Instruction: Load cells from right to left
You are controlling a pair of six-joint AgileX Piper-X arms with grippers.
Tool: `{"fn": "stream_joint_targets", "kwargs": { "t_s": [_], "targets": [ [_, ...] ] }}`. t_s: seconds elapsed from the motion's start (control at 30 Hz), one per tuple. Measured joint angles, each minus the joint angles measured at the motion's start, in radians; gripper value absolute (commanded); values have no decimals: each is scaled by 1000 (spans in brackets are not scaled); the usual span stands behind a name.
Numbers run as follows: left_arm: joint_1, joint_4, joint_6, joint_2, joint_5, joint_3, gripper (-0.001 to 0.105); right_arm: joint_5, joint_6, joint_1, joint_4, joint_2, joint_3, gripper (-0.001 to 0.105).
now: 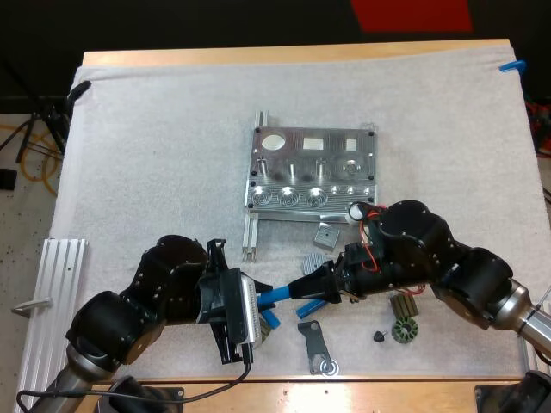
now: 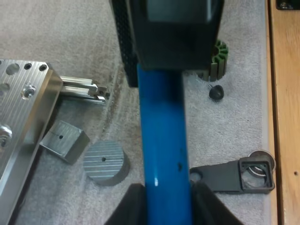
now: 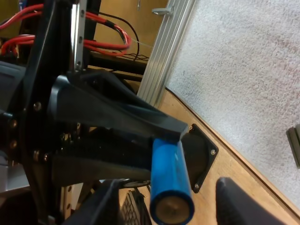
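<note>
A blue cylinder (image 1: 277,294) hangs over the mat's near part between my two grippers. My left gripper (image 1: 263,298) is shut on it: in the left wrist view its fingers (image 2: 135,206) press the cylinder (image 2: 164,154) from both sides. My right gripper (image 1: 297,290) is at the cylinder's other end. Its fingers (image 3: 105,204) stand apart on either side of that end (image 3: 171,192) without touching. The metal fixture (image 1: 314,176) lies mid-mat, beyond both grippers, with round sockets along its near row.
A grey block (image 1: 325,234), a ribbed disc (image 1: 317,262), a black bracket (image 1: 318,348), a small knob (image 1: 379,335) and a green stator (image 1: 403,329) lie near the grippers. Loose blue pieces (image 1: 307,307) sit underneath. An aluminium rail (image 1: 52,292) lies at the left.
</note>
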Motion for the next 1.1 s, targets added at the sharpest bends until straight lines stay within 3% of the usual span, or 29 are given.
{"fn": "stream_joint_targets", "kwargs": {
  "t_s": [0.53, 0.6, 0.77, 1.1],
  "targets": [
    [0, -4, 0, 31, 0, 0, 0, -20, 11, 0, -16, 51, 0, 45],
    [0, -4, 0, 31, 0, 0, 0, -20, 10, 0, -16, 51, 0, 38],
    [0, -6, 0, 31, 2, 0, 0, -20, 11, 0, -36, 51, 0, 6],
    [0, -6, 0, 31, 2, 0, 0, -25, 7, 0, -38, 51, 0, 2]
  ]
}}
